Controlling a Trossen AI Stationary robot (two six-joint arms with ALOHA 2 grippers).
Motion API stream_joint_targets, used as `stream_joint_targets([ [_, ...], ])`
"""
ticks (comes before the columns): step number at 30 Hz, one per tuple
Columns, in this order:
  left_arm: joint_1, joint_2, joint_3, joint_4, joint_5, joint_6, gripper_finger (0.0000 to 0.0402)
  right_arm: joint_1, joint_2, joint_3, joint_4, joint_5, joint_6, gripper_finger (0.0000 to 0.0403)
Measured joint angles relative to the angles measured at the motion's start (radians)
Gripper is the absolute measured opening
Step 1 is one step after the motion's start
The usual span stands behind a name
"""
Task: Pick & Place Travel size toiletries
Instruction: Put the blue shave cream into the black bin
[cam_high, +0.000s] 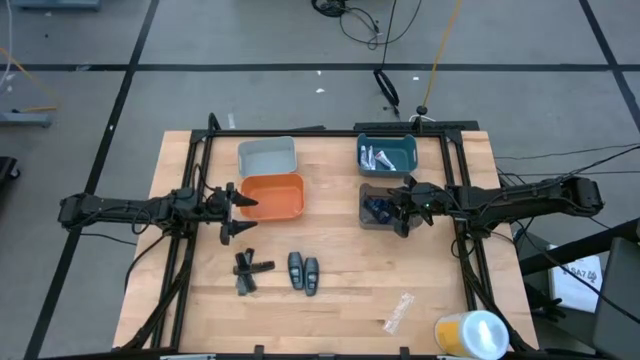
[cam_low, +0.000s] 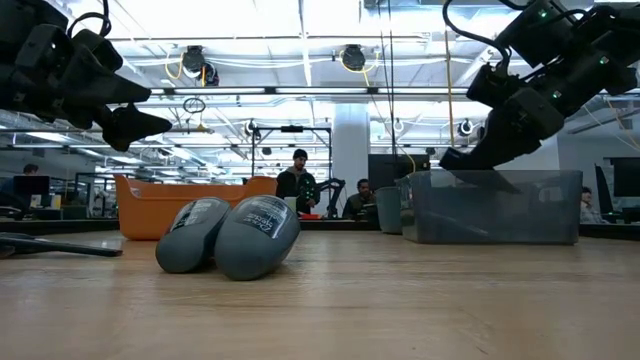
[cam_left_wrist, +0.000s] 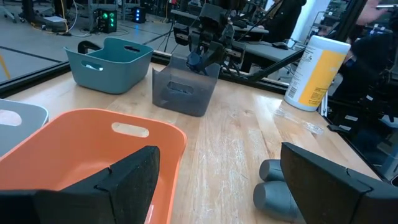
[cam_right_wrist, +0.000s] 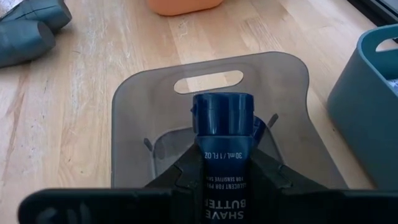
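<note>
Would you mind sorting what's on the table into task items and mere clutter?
Task items: dark blue tube held in the right end effector over the smoky grey bin; two dark grey oval pieces; thin black sticks; silvery-white tubes.

Clutter: clear crinkled wrapper; yellow-and-white cylinder.

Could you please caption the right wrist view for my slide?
Right gripper holds a dark blue tube over the grey bin.

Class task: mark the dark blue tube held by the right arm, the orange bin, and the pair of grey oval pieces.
dark blue tube (cam_right_wrist: 222, 134): right wrist view, on its cap end.
orange bin (cam_high: 272, 196): high view, on its floor.
grey oval pieces (cam_low: 256, 237): low view, on the nearer piece's rounded side.
</note>
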Motion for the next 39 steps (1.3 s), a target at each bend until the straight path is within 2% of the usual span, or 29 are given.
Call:
stream_joint_targets([
  [29, 0.0, 0.0, 0.0, 0.0, 0.0, 0.0, 0.0328, 0.0, 0.0, 0.0, -0.047, 0.001, 0.026, 0.007],
  [35, 0.0, 0.0, 0.0, 0.0, 0.0, 0.0, 0.0328, 0.0, 0.0, 0.0, -0.108, 0.095, 0.055, 0.0079],
  [39, 0.0, 0.0, 0.0, 0.0, 0.0, 0.0, 0.0328, 0.0, 0.0, 0.0, -0.106, 0.103, 0.059, 0.0102],
])
